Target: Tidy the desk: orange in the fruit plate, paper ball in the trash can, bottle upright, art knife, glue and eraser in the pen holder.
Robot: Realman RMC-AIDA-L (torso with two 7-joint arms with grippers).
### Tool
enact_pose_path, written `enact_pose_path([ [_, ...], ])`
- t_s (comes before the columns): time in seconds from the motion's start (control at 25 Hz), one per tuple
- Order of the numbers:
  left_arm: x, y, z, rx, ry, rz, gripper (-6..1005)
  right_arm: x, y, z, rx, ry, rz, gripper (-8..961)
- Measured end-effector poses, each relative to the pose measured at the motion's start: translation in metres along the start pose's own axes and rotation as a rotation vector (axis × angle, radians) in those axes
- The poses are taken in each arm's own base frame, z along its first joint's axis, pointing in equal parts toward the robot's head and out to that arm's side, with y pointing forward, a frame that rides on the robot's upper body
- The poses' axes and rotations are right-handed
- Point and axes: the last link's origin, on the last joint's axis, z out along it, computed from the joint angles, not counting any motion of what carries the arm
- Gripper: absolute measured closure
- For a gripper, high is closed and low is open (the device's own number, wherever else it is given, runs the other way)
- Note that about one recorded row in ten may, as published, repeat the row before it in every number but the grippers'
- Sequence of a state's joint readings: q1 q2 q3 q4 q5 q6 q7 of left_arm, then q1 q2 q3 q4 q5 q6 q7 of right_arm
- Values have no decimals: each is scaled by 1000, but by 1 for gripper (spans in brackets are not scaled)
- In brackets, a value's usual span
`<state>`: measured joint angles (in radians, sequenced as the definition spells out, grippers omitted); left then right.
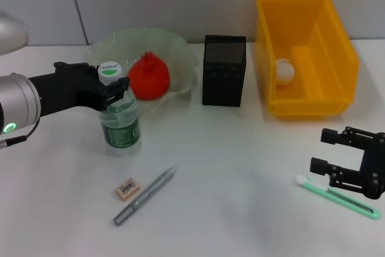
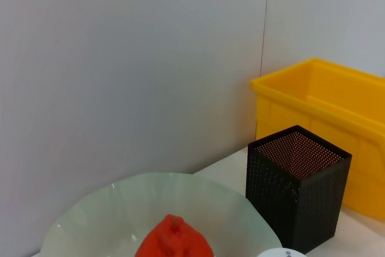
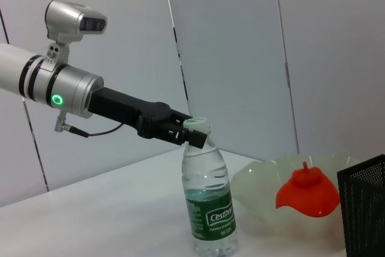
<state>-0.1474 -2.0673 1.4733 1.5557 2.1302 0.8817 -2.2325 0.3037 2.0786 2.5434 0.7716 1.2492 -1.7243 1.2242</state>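
The left gripper (image 1: 118, 91) has its fingers closed narrowly on the neck of the bottle (image 1: 120, 124), just under the white cap, and the bottle stands upright on the white desk (image 1: 240, 185). Behind the fingers the black wrist and silver forearm run level, out toward the robot's left. The right wrist view shows this grasp side-on, the fingertips (image 3: 187, 135) pinching the neck; the left wrist view shows none of that arm's own fingers, only a sliver of the cap at its edge.

The right gripper (image 1: 325, 151) hovers low over the desk on the robot's right with its fingers spread wide and nothing between them; the arm behind it is cut off by the frame. Just beside it lies the green art knife (image 1: 337, 197), partly covered by the gripper.

The orange (image 1: 148, 76) sits in the pale fruit plate (image 1: 180, 49), right behind the bottle. The black mesh pen holder (image 1: 224, 70) stands between plate and yellow trash can (image 1: 337, 46), which holds the paper ball (image 1: 284, 70); only the head view shows the ball. The eraser (image 1: 127, 188) and the grey glue (image 1: 145, 195) pen lie near each other on the desk in front of the bottle, likewise seen only from the head
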Motion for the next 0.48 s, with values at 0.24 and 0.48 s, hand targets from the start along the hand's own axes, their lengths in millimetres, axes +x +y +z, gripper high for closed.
enact_pose_path([
  [0.24,0,0,0,0,0,0,547,0,0,0,0,-1,0,262],
  [0.48,1,-1,0,4,8,-6,546,1,1,0,0,-2,2,262],
])
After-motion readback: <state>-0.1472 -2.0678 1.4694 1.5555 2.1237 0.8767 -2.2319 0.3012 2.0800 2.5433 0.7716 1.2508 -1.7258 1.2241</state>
